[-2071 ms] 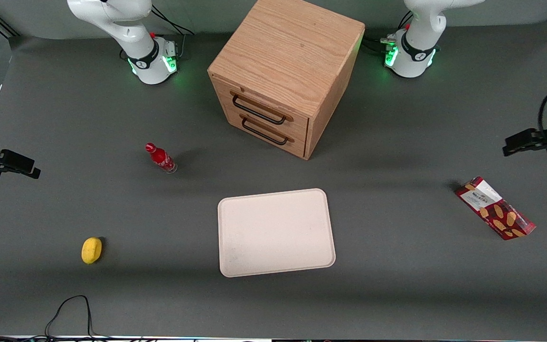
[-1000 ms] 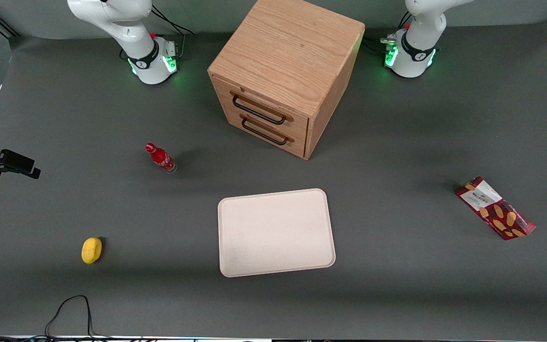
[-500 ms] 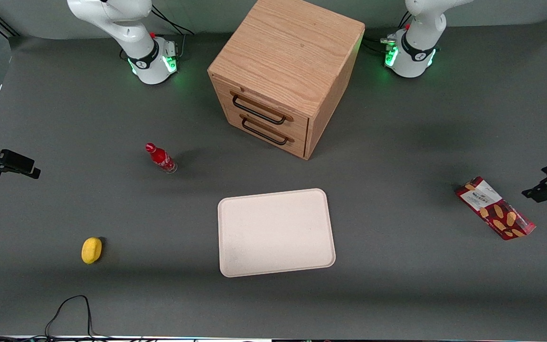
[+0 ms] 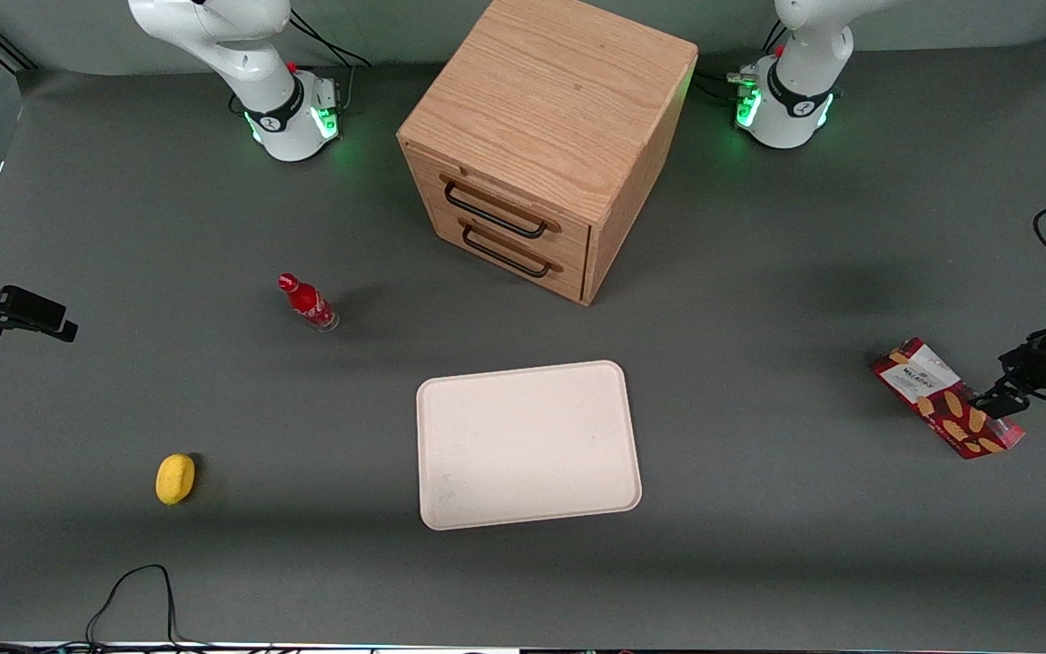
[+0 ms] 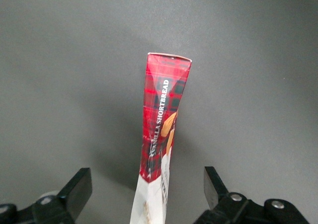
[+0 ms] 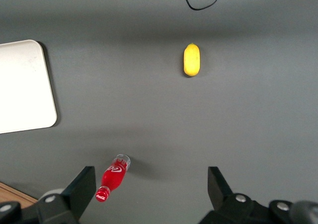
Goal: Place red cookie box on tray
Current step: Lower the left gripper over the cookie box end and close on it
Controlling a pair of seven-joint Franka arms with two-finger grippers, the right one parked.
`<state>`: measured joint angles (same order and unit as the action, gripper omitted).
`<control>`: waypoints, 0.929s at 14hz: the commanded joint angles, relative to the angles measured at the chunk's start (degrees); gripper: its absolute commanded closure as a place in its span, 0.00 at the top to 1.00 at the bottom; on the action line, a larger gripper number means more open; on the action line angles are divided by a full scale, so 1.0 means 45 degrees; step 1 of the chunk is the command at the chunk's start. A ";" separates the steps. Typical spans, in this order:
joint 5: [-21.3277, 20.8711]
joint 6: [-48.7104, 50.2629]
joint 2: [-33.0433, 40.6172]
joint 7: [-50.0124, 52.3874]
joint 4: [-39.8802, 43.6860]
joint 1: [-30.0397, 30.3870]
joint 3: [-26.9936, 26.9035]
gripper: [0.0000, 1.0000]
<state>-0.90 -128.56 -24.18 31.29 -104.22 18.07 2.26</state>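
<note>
The left arm's gripper is hovering over the red cookie box, fingers spread wide with the carton lined up between them, not touching it. The box is lying on the grey table toward the working arm's end, well apart from the cream tray, which is sitting nearer the front camera than the wooden drawer cabinet. Toward the parked arm's end, a red soda bottle is standing and a lemon is lying.
</note>
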 commanded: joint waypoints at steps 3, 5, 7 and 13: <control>-0.0016 -0.1313 -0.0504 0.0372 -0.0375 -0.0167 -0.0033 1.00; 0.0004 -0.1412 -0.0816 0.0352 -0.0239 -0.0167 -0.0033 1.00; 0.0004 -0.1393 -0.0857 0.0352 -0.0238 -0.0167 -0.0033 1.00; -0.0035 -0.1256 -0.1013 0.0079 -0.0121 -0.0148 -0.0033 0.00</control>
<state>-0.86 -134.39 -28.64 31.57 -105.22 17.90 2.44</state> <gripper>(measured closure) 0.357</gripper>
